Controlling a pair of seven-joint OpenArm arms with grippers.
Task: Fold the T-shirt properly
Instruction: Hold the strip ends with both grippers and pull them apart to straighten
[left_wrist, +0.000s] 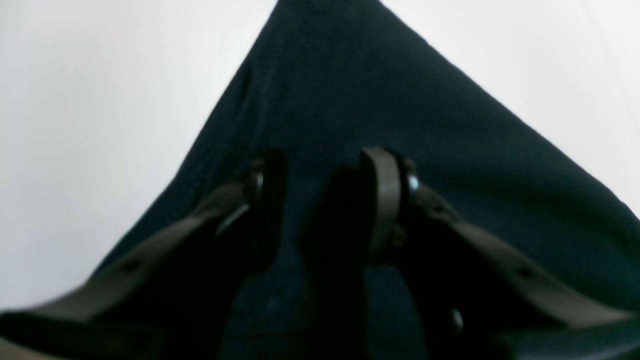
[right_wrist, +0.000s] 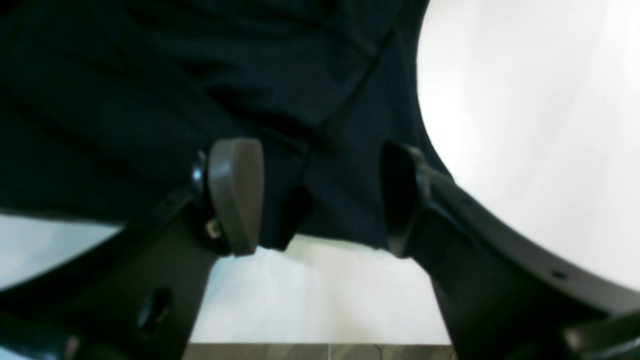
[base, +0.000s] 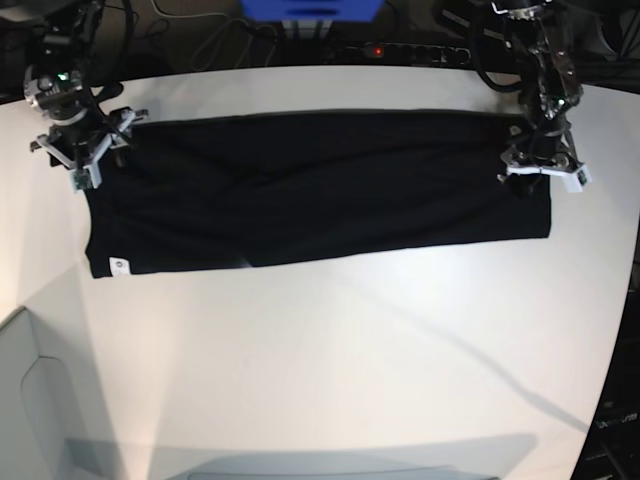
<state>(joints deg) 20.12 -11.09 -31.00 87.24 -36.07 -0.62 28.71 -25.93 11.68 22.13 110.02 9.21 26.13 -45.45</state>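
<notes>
The black T-shirt (base: 320, 190) lies flat on the white table (base: 330, 380) as a long band running left to right, with its small white tag (base: 118, 264) at the front left corner. My right gripper (base: 85, 160) is over the shirt's left end. In the right wrist view it (right_wrist: 317, 150) is open, with the cloth's (right_wrist: 150, 75) edge lying loose between the wide-spread fingers. My left gripper (base: 543, 165) is over the shirt's right end. Its fingers (left_wrist: 324, 155) stand apart above the cloth (left_wrist: 350, 75), pinching nothing.
A blue box (base: 310, 8), a power strip (base: 400, 50) and cables lie behind the table's back edge. The table's edge (right_wrist: 320, 345) runs close under my right gripper. A grey panel (base: 30, 400) borders the front left corner.
</notes>
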